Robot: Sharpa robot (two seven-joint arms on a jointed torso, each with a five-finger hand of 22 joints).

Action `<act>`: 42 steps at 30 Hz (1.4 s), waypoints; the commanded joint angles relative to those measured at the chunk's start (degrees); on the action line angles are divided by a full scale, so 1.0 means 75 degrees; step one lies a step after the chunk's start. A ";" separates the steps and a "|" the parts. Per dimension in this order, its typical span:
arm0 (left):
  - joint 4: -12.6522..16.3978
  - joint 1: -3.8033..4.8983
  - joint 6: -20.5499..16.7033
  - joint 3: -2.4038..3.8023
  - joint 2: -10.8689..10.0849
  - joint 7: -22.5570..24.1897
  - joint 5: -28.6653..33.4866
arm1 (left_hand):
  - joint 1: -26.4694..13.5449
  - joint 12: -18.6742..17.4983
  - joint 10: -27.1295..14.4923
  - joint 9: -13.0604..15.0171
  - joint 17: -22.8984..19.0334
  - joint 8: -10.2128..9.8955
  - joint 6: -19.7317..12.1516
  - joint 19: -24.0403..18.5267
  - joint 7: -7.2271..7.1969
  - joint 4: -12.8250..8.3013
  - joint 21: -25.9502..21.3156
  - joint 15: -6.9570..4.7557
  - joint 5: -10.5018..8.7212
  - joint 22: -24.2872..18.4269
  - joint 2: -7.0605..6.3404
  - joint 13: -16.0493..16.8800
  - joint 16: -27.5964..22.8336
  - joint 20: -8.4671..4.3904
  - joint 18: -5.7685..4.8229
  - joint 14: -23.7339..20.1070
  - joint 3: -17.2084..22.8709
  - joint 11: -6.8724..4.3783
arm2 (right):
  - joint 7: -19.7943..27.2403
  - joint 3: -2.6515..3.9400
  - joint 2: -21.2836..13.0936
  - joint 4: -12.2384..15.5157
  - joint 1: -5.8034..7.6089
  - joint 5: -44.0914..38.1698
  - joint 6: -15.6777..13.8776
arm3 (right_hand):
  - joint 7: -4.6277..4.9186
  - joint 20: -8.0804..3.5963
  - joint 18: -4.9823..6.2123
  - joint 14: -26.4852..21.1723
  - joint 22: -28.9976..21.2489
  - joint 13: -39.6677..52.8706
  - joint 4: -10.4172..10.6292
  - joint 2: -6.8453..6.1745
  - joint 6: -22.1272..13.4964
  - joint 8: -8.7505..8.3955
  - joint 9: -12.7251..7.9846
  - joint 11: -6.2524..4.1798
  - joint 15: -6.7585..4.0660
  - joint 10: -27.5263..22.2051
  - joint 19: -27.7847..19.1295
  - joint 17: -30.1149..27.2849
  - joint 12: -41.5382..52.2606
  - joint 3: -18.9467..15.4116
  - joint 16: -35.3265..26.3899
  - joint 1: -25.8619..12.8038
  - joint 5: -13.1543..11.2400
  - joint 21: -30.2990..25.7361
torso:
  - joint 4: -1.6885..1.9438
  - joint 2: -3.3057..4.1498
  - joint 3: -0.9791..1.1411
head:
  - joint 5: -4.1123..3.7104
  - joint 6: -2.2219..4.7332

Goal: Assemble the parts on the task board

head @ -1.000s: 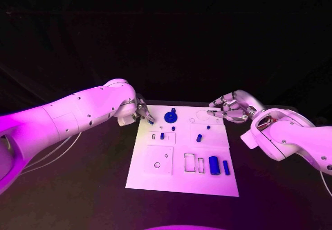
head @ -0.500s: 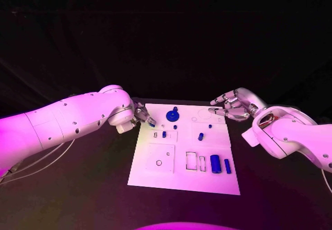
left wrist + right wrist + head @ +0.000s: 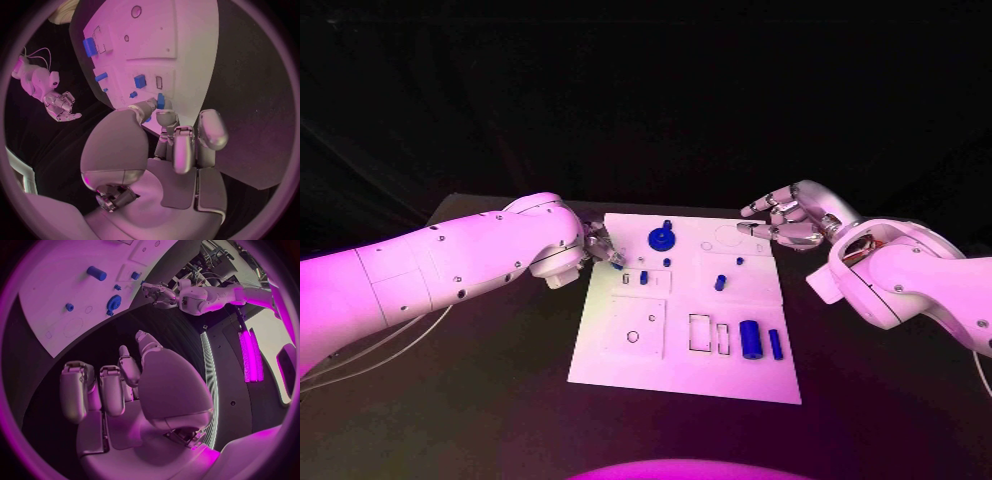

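Board point(image 3: 678, 360) on the table point(image 3: 473, 400) between the two hands, left hand point(image 3: 602, 247) at its far left edge, right hand point(image 3: 783, 222) just off its far right corner, small parts point(image 3: 749, 341) on it nearer than both hands

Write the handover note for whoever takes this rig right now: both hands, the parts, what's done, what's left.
Left hand: at the task board far-left edge, pinching a small blue part.
Right hand: hovering off the board's far-right corner, fingers nearly closed, holding nothing.
Parts: round blue gear at the far middle; large blue cylinder and slim blue bar near right; small blue pieces mid-board.
Done: cannot tell which are seated.
Left: place the pinched part, then the rest.
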 commanded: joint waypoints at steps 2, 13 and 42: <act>0.0107 -0.0029 -0.0123 -0.0002 0.0008 -0.0048 -0.0391 | -0.0009 0.0045 0.0076 0.0405 0.1475 0.0247 0.0126 0.0059 -0.0188 -0.0453 0.0044 -0.0078 0.0009 0.0005 0.0059 0.0023 0.0029 -0.0022 -0.0041 0.0654 0.0527 -0.0007 | 0.0010 -0.0002 0.0002 0.0013 -0.0006 -0.0039 0.0092 | 0.0010 -0.0033 0.0059 0.0486 0.1114 0.0000 0.0036 0.0037 0.0037 -0.0012 0.0009 -0.0028 -0.0068 0.0004 -0.0007 0.0742 -0.0021 -0.0001 -0.0041 -0.0027 0.0034 -0.0039 | -0.0008 0.0009 0.0006 | 0.0012 -0.0013; 0.0133 -0.0164 0.0071 -0.0015 0.0136 -0.0169 -0.0476 | -0.0057 0.0059 0.0095 0.0416 0.1476 0.0278 0.0131 0.0059 -0.0197 -0.0449 0.0045 -0.0086 0.0009 0.0004 0.0042 0.0027 0.0029 -0.0028 -0.0041 0.0654 0.0558 -0.0014 | 0.0017 -0.0002 0.0011 0.0014 -0.0008 -0.0040 0.0093 | 0.0010 -0.0033 0.0059 0.0486 0.1114 0.0000 0.0036 0.0037 0.0037 -0.0012 0.0009 -0.0028 -0.0068 0.0004 -0.0007 0.0742 -0.0021 -0.0001 -0.0041 -0.0027 0.0034 -0.0039 | -0.0009 0.0009 0.0006 | 0.0012 -0.0030; 0.0142 -0.0239 0.0646 -0.0017 0.0205 -0.0385 -0.0576 | -0.0258 0.0098 0.0130 0.0436 0.1477 0.0360 0.0136 0.0063 -0.0221 -0.0387 0.0048 -0.0102 0.0008 0.0008 -0.0017 0.0044 0.0029 -0.0044 -0.0042 0.0655 0.0601 -0.0031 | 0.0016 -0.0002 0.0002 0.0020 -0.0010 -0.0040 0.0095 | 0.0009 -0.0033 0.0060 0.0485 0.1113 0.0005 0.0037 0.0035 0.0043 -0.0010 0.0010 -0.0028 -0.0069 0.0009 -0.0009 0.0740 -0.0016 -0.0002 -0.0044 -0.0028 0.0035 -0.0044 | 0.0001 0.0007 -0.0004 | -0.0039 -0.0087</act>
